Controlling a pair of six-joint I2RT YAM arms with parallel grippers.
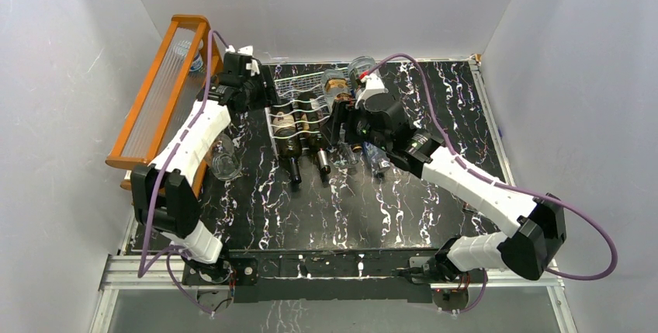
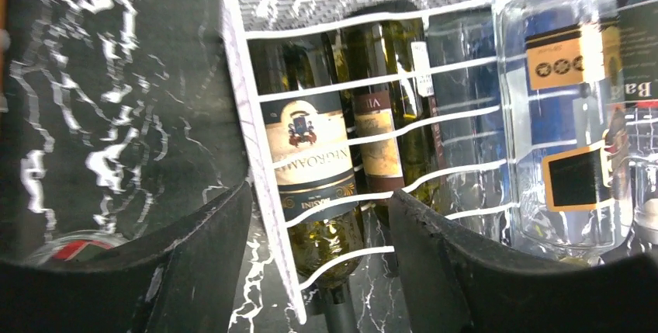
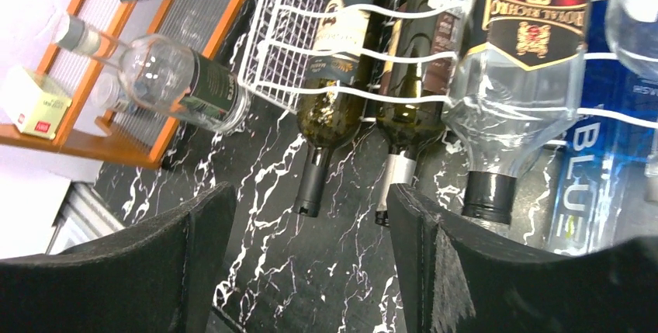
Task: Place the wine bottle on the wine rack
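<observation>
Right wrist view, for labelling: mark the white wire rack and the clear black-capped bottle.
White wire wine rack (image 3: 281,38): right wrist view, left mesh panel.
Clear black-capped glass bottle (image 3: 504,135): right wrist view, glass shoulder.

1 wine rack (image 1: 299,84); 2 dark wine bottles (image 3: 330,108) on it; 1 loose clear bottle (image 3: 178,84) left; 1 orange shelf (image 1: 155,100).
</observation>
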